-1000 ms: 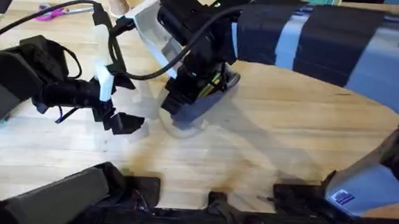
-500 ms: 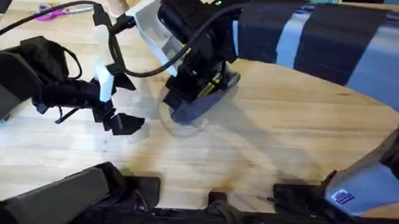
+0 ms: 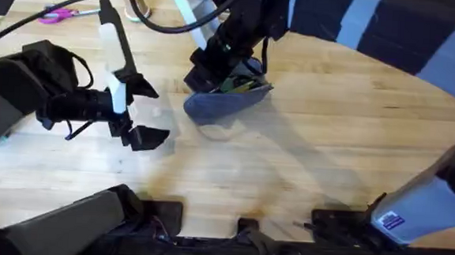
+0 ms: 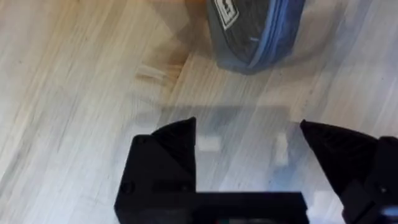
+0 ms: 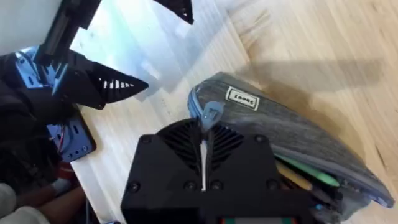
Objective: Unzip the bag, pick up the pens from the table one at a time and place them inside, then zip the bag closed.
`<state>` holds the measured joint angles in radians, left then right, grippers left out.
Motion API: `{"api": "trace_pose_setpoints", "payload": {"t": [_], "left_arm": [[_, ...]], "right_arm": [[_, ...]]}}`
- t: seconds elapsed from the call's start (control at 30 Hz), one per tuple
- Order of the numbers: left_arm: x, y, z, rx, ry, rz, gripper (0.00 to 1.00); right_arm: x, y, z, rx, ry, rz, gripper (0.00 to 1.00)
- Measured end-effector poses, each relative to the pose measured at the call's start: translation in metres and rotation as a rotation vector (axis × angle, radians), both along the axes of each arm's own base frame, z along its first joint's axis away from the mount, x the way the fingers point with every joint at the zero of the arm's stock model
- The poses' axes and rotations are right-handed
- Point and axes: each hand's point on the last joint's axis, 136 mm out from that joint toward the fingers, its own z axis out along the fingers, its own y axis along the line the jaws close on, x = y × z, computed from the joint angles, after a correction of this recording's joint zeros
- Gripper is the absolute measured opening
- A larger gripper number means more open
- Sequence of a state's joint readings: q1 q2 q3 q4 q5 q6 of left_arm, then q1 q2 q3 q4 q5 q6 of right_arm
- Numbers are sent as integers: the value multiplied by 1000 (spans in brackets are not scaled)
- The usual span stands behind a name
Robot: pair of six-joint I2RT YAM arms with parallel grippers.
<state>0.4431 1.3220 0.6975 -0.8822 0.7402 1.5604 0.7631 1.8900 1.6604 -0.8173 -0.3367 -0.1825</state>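
The blue-grey bag (image 3: 221,105) lies on the table (image 3: 329,149) left of centre, its zipper partly open. Inside its open mouth a green pen (image 5: 314,177) and a yellow-orange pen (image 5: 293,179) show, also seen from above as the pens (image 3: 238,83). My right gripper (image 3: 213,70) reaches across from the right and sits over the bag's left end; in the right wrist view the right gripper (image 5: 203,127) is shut on the small zipper pull (image 5: 210,113). My left gripper (image 3: 143,110) hovers open just left of the bag (image 4: 255,31), nothing between its fingers (image 4: 168,146).
Pink-handled scissors (image 3: 56,13) lie at the far left of the table. A black cable loops above the left arm. Bare wood stretches in front of and to the right of the bag.
The right gripper has moved toward the table's far side, and the bag has slid a little that way with it. The left gripper has barely moved.
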Motion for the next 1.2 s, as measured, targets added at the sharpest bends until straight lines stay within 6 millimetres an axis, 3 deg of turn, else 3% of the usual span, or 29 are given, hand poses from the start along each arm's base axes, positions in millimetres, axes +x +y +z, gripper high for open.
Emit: {"api": "trace_pose_setpoints", "payload": {"t": [0.33, 0.67, 0.83, 1.2], "left_arm": [[10, -19, 22, -147, -88, -20, 993], [7, -55, 38, -258, -125, -131, 993], [4, -70, 36, -273, -110, -191, 992], [10, -79, 20, -378, -16, -175, 993]], "right_arm": [[0, 1, 0, 1, 7, -11, 30], [0, 1, 0, 1, 9, -14, 31], [0, 0, 0, 1, 9, -14, 30], [0, 0, 0, 1, 9, -14, 31]]}}
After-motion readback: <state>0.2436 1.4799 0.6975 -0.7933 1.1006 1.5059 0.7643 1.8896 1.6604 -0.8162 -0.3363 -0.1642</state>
